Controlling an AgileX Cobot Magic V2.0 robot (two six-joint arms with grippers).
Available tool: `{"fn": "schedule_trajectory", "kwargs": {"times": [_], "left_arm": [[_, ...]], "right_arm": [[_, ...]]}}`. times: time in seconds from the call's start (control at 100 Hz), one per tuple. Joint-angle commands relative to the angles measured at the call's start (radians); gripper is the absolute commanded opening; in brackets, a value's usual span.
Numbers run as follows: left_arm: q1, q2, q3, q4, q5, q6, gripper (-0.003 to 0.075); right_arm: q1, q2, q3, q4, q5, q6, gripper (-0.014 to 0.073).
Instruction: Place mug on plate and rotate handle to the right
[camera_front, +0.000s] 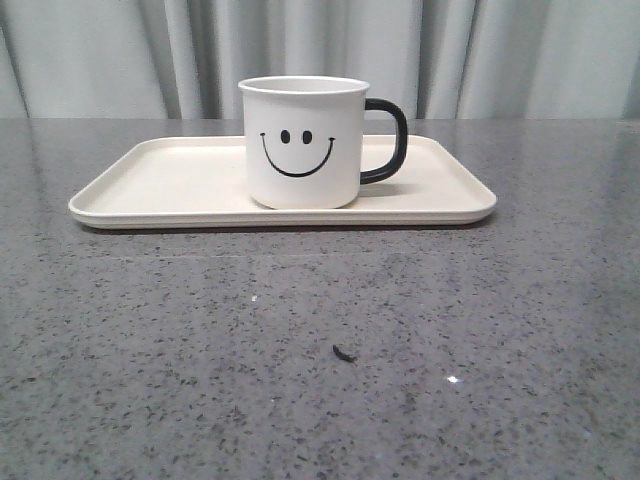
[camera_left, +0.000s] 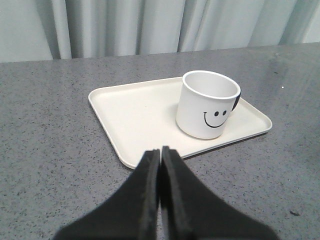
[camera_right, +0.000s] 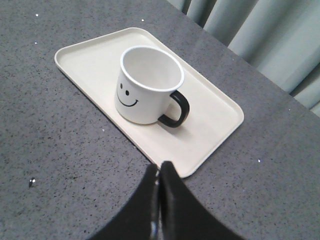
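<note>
The white mug with a black smiley face stands upright on the cream plate, a little right of its middle. Its black handle points to the right. The mug also shows in the left wrist view on the plate and in the right wrist view with its handle on the plate. My left gripper is shut and empty, back from the plate's near edge. My right gripper is shut and empty, just off the plate's corner. Neither gripper shows in the front view.
The plate lies on a grey speckled table. A small dark scrap lies on the table in front of the plate. Grey curtains hang behind the table's far edge.
</note>
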Motion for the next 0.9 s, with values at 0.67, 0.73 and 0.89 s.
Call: {"fn": "schedule_trajectory", "kwargs": {"times": [0.67, 0.73, 0.89], "left_arm": [[-0.009, 0.008, 0.039, 0.018, -0.152, 0.012, -0.0019], [-0.009, 0.008, 0.039, 0.018, -0.152, 0.012, -0.0019], [-0.009, 0.008, 0.039, 0.018, -0.152, 0.012, -0.0019]], "right_arm": [[-0.001, -0.381, 0.188, 0.012, -0.183, 0.022, -0.0062], [-0.001, -0.381, 0.188, 0.012, -0.183, 0.022, -0.0062], [-0.001, -0.381, 0.188, 0.012, -0.183, 0.022, -0.0062]]}}
